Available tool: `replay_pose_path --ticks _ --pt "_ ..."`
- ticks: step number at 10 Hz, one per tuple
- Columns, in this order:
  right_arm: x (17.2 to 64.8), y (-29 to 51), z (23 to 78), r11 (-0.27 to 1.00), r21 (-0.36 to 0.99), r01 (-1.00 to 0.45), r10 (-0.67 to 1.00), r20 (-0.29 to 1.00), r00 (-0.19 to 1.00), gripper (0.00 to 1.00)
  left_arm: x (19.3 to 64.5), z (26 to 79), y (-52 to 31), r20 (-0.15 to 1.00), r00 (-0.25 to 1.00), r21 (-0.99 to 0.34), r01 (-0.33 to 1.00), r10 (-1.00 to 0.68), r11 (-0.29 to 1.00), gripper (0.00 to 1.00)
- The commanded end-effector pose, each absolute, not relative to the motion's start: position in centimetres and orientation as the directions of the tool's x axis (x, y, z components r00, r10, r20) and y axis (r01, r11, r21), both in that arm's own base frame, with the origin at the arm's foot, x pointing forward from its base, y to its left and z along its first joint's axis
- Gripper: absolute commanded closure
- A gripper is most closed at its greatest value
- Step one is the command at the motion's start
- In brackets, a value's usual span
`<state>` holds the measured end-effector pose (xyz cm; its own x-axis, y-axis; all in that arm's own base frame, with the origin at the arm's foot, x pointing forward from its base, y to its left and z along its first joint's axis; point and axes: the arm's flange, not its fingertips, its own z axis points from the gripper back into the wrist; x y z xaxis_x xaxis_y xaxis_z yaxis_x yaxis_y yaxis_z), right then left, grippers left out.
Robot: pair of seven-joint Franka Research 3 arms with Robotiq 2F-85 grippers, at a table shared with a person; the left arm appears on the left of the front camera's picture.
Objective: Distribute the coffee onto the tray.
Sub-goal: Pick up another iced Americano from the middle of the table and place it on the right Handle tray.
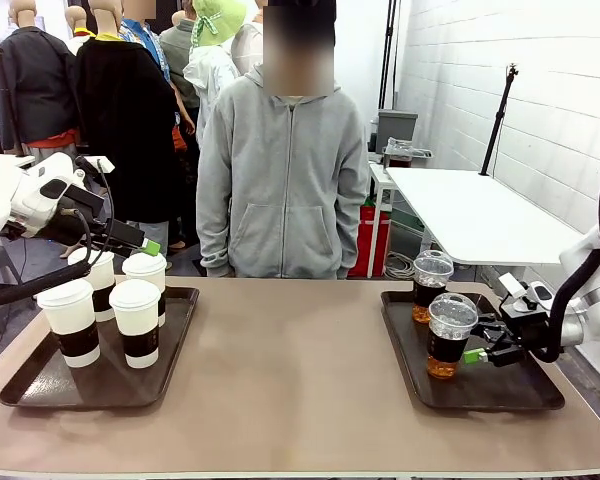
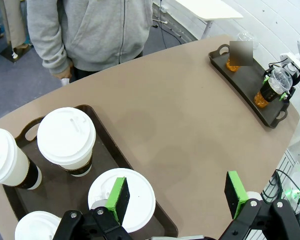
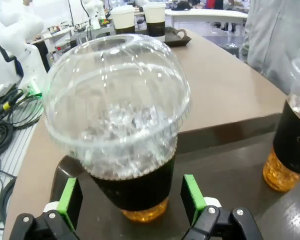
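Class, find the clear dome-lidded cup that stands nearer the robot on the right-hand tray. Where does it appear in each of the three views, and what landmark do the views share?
Front view: nearer dome-lidded cup at right, on the right tray, between the open right hand pads.
Left wrist view: the cup is small, at upper right.
Right wrist view: the cup is large, at centre.
Shared landmark: the second dome-lidded cup beside it.
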<state>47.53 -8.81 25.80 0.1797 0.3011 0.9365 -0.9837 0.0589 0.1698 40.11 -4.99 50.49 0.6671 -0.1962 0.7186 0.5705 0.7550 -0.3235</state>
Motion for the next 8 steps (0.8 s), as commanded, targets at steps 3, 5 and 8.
replay_pose_path --ticks 3,5,8 --pt "45.9 -11.1 26.1 0.099 0.201 -0.975 0.284 0.933 0.221 0.00 40.5 50.2 -4.8 0.731 0.652 -0.324 0.590 -0.200 0.740 0.00" --pt "45.7 -11.8 26.0 0.116 0.204 -0.972 0.278 0.933 0.229 0.00 40.5 50.2 -4.8 0.731 0.652 -0.324 0.590 -0.200 0.740 0.00" --pt "46.3 -12.1 25.7 0.124 0.182 -0.975 0.281 0.937 0.210 0.00 40.5 50.2 -4.8 0.731 0.652 -0.324 0.590 -0.200 0.740 0.00"
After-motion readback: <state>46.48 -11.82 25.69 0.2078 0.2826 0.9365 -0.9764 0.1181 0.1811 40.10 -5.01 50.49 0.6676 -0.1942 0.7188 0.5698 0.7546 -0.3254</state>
